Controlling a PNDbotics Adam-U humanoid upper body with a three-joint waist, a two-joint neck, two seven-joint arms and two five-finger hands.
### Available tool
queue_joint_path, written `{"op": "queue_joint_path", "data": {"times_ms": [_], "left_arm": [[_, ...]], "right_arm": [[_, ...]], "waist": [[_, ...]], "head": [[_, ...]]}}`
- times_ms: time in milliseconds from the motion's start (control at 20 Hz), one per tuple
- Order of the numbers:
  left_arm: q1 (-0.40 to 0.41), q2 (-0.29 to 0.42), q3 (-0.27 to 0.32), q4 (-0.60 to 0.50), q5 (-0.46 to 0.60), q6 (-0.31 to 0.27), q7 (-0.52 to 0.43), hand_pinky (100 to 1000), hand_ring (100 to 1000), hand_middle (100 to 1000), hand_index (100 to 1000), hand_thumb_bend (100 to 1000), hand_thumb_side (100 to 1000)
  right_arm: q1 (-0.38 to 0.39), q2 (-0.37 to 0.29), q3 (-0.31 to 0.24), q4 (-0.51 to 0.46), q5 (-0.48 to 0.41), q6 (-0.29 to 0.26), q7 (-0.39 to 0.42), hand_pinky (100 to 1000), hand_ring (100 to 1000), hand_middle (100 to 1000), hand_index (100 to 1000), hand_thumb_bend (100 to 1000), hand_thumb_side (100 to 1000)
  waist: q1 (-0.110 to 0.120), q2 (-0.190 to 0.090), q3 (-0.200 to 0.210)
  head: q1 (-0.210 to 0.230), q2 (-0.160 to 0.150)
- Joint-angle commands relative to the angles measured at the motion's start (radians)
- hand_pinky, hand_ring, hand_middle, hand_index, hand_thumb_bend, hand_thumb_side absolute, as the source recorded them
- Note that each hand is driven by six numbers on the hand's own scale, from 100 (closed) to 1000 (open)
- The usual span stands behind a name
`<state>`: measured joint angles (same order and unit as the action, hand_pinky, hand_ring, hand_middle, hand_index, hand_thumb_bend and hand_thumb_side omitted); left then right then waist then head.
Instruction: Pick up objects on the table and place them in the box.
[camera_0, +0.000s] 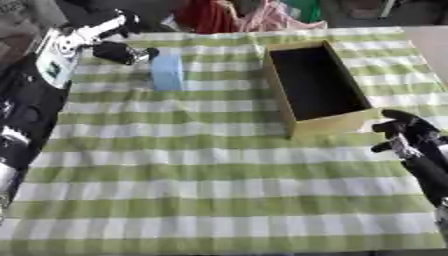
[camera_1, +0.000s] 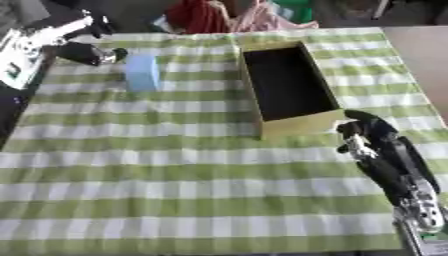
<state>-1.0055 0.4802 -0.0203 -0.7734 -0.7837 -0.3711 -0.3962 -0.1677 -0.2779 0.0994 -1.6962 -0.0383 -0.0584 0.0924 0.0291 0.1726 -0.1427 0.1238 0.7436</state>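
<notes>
A light blue block (camera_0: 167, 71) stands on the green and white checked cloth at the far left. My left hand (camera_0: 121, 52) hangs just to its left, fingers open and close to the block's upper edge; whether they touch it I cannot tell. An open cardboard box (camera_0: 282, 90) with a dark, empty inside sits right of centre. My right hand (camera_1: 372, 134) hovers by the box's near right corner with its fingers curled, holding nothing.
Red and pink cloth items (camera_0: 229, 16) and something green (camera_1: 294, 10) lie past the table's far edge. The checked cloth (camera_0: 210, 185) covers the whole near half of the table.
</notes>
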Motion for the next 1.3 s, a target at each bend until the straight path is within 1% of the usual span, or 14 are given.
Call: {"op": "queue_joint_path", "data": {"times_ms": [50,350,500,700,1150,1200,1250,1300], "left_arm": [[-0.028,0.01,0.011,-0.002,-0.042,-0.005,0.019,792,840,840,883,430,533],[-0.024,-0.004,0.023,0.021,-0.103,0.017,0.063,799,850,865,892,388,364],[-0.023,-0.012,0.027,0.035,-0.128,0.031,0.101,804,856,875,895,395,373],[-0.022,-0.022,0.028,0.049,-0.156,0.036,0.123,809,863,887,898,396,387],[-0.017,-0.029,0.033,0.067,-0.19,0.041,0.115,803,852,874,898,393,400],[-0.016,-0.028,0.03,0.07,-0.193,0.043,0.112,795,827,838,891,377,355],[-0.015,-0.026,0.028,0.073,-0.202,0.047,0.103,795,826,837,891,376,351],[-0.014,-0.026,0.028,0.074,-0.212,0.051,0.096,789,813,820,885,363,310]], "right_arm": [[-0.012,-0.016,-0.001,-0.019,-0.003,-0.003,0.004,572,804,612,840,100,519],[-0.012,-0.014,0.0,-0.019,-0.004,-0.003,0.005,572,803,612,840,100,519],[-0.013,-0.014,0.0,-0.02,-0.004,-0.003,0.005,572,803,612,840,100,519],[-0.016,-0.013,0.001,-0.021,-0.003,-0.003,0.006,572,803,612,839,100,519],[-0.017,-0.012,0.001,-0.021,-0.002,-0.003,0.006,571,803,612,839,100,520],[-0.018,-0.012,0.001,-0.021,-0.002,-0.003,0.006,571,803,611,839,100,520],[-0.018,-0.012,0.002,-0.021,-0.002,-0.003,0.007,571,803,611,839,100,520],[-0.018,-0.012,0.002,-0.021,-0.002,-0.003,0.007,571,803,611,839,100,520]], "waist": [[-0.001,-0.014,-0.002],[0.002,-0.012,-0.014],[0.001,-0.009,-0.018],[0.001,-0.003,-0.024],[0.001,0.003,-0.029],[0.002,0.003,-0.029],[0.003,0.003,-0.028],[0.003,0.002,-0.028]], "head": [[0.005,-0.013],[0.006,-0.018],[0.007,-0.021],[0.01,-0.024],[0.012,-0.026],[0.012,-0.026],[0.012,-0.027],[0.012,-0.027]]}}
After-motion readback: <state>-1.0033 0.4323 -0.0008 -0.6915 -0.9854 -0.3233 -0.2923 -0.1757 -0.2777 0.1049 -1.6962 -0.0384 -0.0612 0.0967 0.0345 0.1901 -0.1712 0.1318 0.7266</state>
